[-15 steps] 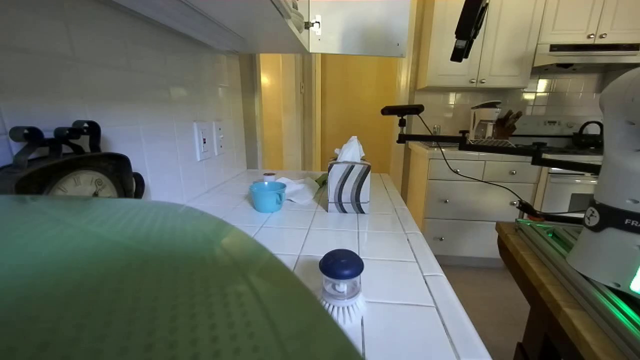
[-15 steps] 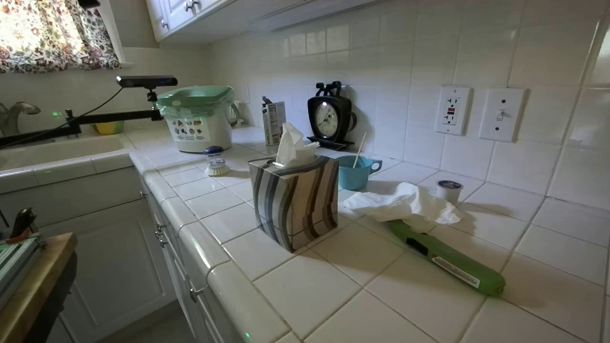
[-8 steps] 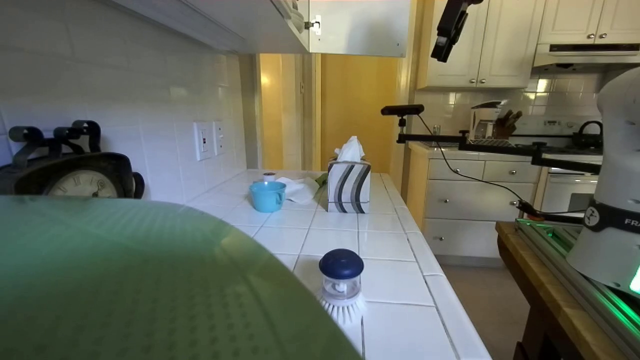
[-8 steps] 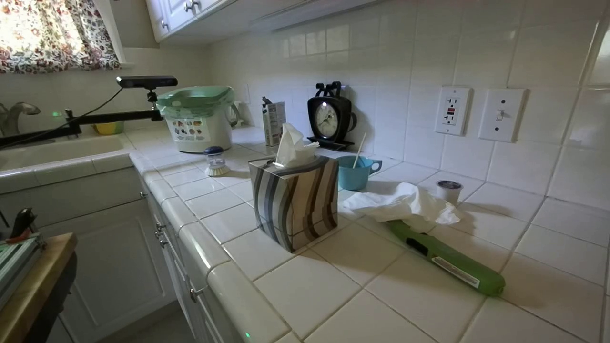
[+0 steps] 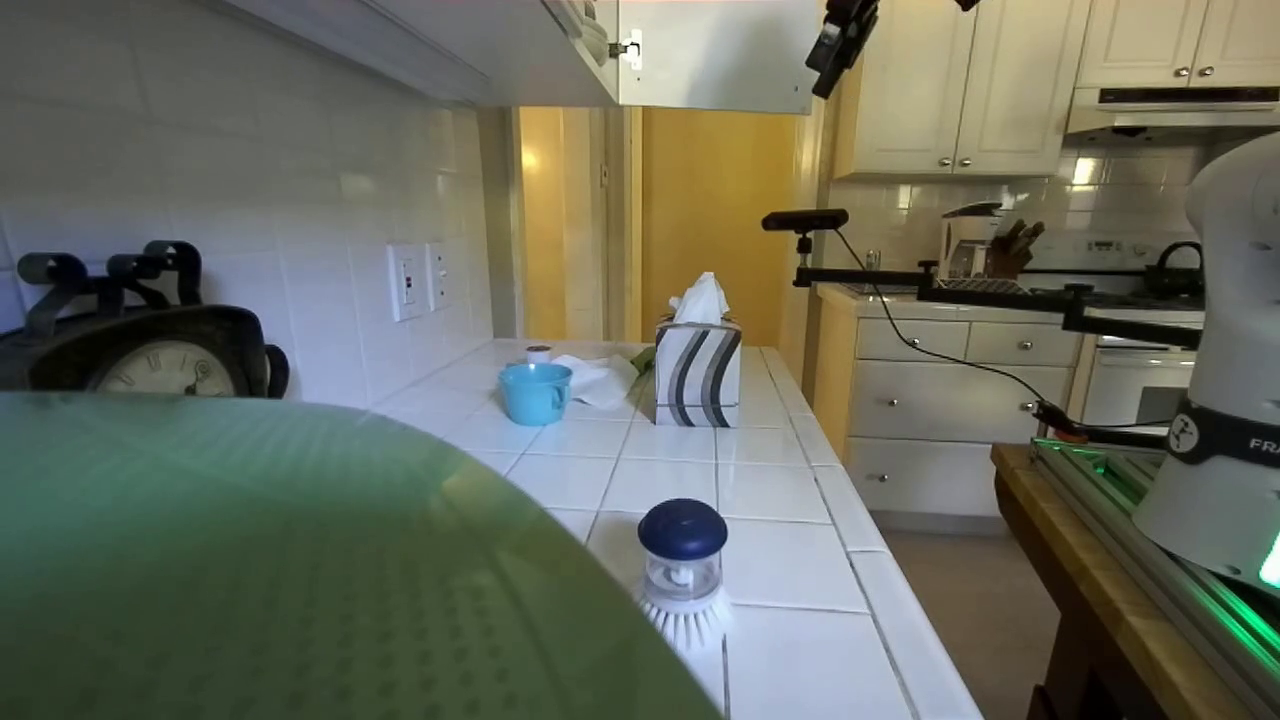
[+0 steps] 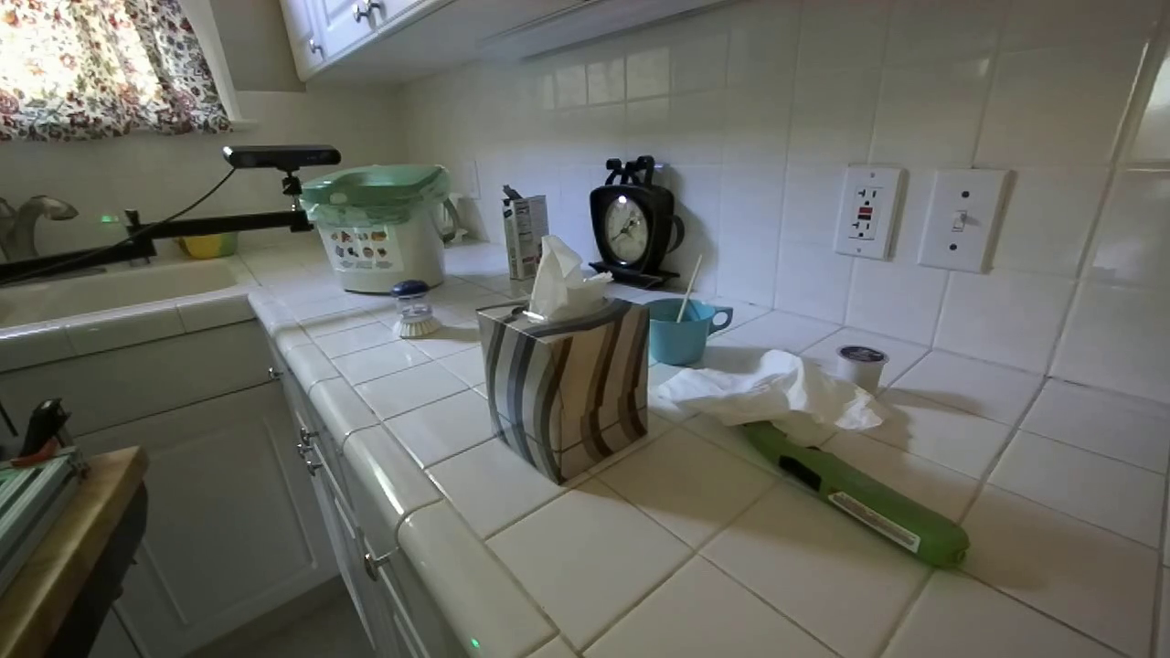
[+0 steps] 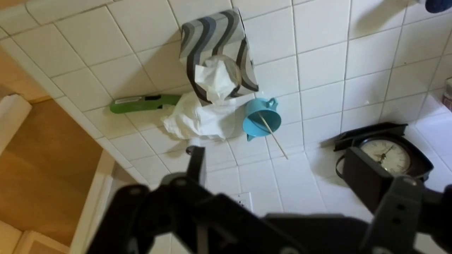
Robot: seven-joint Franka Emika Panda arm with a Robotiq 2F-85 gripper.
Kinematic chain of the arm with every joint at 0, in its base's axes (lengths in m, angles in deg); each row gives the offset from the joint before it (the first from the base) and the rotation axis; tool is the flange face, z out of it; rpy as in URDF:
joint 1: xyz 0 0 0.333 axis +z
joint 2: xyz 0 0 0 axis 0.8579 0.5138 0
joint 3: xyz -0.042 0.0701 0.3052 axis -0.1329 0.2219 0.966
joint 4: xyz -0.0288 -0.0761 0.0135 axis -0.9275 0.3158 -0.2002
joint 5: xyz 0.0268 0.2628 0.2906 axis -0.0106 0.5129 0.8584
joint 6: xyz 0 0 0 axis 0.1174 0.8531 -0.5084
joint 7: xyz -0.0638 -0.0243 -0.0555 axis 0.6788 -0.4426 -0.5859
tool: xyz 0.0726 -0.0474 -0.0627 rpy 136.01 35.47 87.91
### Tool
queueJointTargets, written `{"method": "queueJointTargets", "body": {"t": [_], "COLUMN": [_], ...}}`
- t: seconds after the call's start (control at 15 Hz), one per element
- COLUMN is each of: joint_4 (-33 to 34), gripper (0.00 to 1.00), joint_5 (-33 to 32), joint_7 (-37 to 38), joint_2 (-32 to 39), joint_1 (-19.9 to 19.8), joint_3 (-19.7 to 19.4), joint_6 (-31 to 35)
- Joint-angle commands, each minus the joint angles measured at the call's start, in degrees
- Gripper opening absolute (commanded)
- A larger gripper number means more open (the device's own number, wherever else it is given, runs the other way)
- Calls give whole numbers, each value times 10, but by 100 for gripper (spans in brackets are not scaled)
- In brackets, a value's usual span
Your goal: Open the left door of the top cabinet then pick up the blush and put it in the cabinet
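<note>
The hand (image 7: 279, 164) stands wide, its fingers (image 7: 367, 174) well apart, and in an exterior view it shows high up by the free edge of the open door (image 5: 715, 55) of the top cabinet (image 5: 530, 65); whether the two touch, I cannot tell. In both exterior views the blue-capped brush (image 5: 683, 565) stands upright on the tabletop (image 5: 785, 560) between the striped tissue box (image 6: 567, 393) and the green-topped bin (image 6: 379, 238).

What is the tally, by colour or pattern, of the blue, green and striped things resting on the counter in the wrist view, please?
Blue: 2 (light blue mug; dark-blue-topped brush, cut off by the frame)
Green: 1 (long tool)
Striped: 1 (tissue box)
Total: 4
</note>
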Motion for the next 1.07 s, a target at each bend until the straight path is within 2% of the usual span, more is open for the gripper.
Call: {"method": "queueJointTargets", "body": {"t": [0.0, 0.33, 0.6, 0.93, 1.0], "joint_4": [67, 169, 294, 441, 381], "gripper": [100, 100, 100, 100, 100], "joint_5": [43, 117, 162, 240, 212], "joint_7": [-66, -174, -263, -381, -326], "joint_2": [56, 130, 220, 330, 291], "joint_1": [26, 68, 88, 74, 47], "joint_3": [-32, -83, -114, -130, -94], "joint_6": [4, -3, -46, -106, -68]}}
